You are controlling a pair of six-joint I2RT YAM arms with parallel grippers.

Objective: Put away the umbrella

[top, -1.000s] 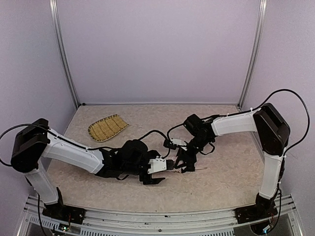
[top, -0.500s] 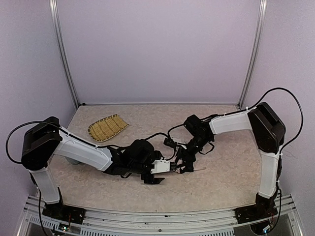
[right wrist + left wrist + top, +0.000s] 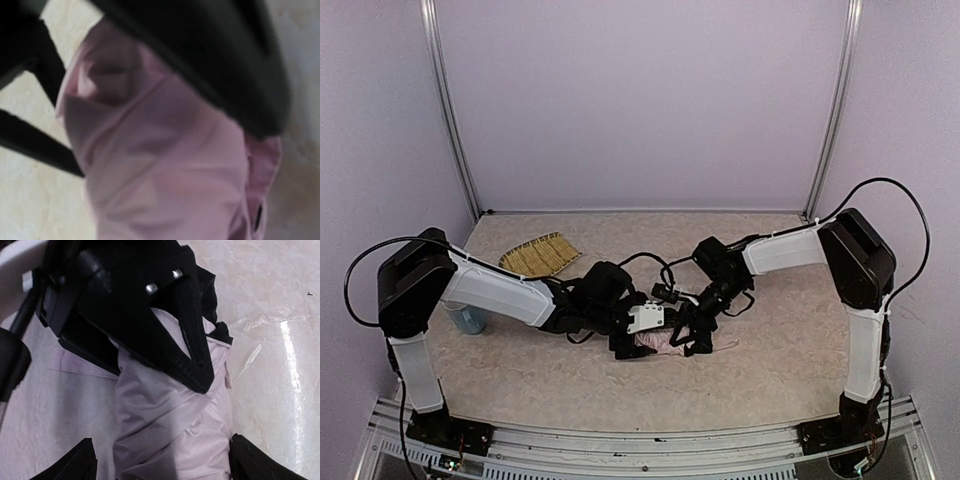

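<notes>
Centrally on the bench [image 3: 780, 380], slightly toward its near edge, lies the umbrella [image 3: 665, 343], a folded pale pink bundle mostly hidden beneath both arms from above. The left gripper [image 3: 167, 465] stands wide open, one fingertip on either side of the fabric. The right gripper [image 3: 692, 338] is clamped on the bundle, though its wrist view is badly blurred. At far left, the left arm partly covers a light blue container.
</notes>
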